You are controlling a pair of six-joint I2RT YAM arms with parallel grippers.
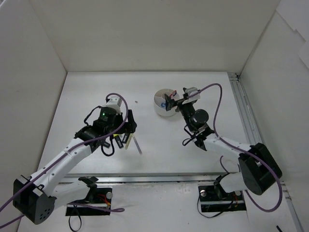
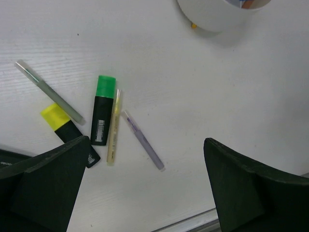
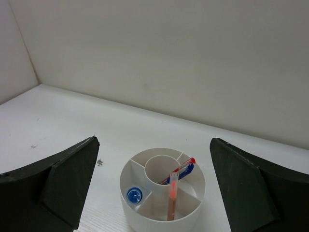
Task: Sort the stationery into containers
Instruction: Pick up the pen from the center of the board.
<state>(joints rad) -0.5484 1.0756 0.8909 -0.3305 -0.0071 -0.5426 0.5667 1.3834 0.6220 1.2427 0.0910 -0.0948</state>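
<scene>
Round white tub (image 3: 149, 220), upright on the surface, far of centre; central cup ringed by outer wedge compartments. Clear blue-capped tube (image 3: 133, 195) stands in one outer wedge. Orange-tipped thin pen (image 3: 171, 197) stands in the next wedge. Red-blue pen (image 3: 182, 170) is tilted, its lower end in the central cup.

Loose, flat, near-left of the tub:
- green-capped black highlighter (image 2: 102, 113)
- pale yellow pen (image 2: 113, 128), touching alongside it
- yellow-capped highlighter (image 2: 65, 126), body partly hidden
- grey pen (image 2: 48, 92), just beside that cap
- clear purple pen (image 2: 143, 140), apart, right

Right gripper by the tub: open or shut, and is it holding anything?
Open. In the right wrist view the right gripper has its fingers wide apart with nothing between them; the white tub shows through the gap.
</scene>
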